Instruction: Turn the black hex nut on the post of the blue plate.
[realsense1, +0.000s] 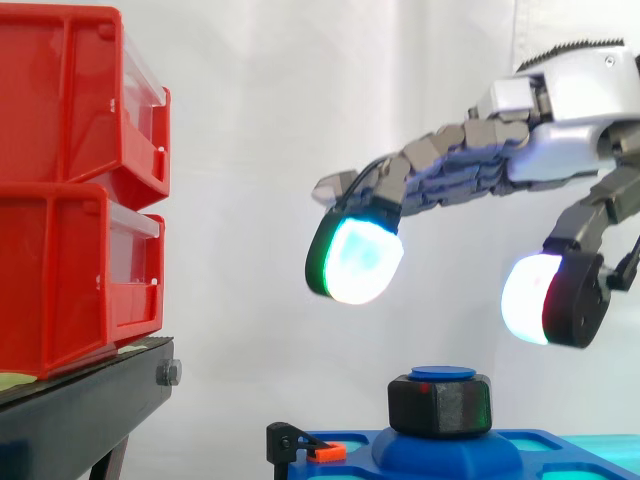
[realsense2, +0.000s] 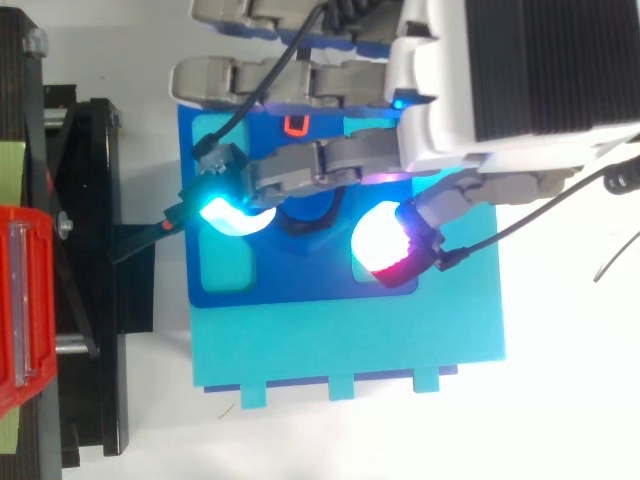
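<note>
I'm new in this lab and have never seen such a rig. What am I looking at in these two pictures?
It is a robot arm ending in a hand with fingers and a thumb; the glowing pads are its own fingertips. One picture looks level from the side, the other straight down. Below the hand sits a black hex nut on the post of a blue plate; red bins stand on a black stand nearby. The hand is open, above the nut, holding nothing.
</note>
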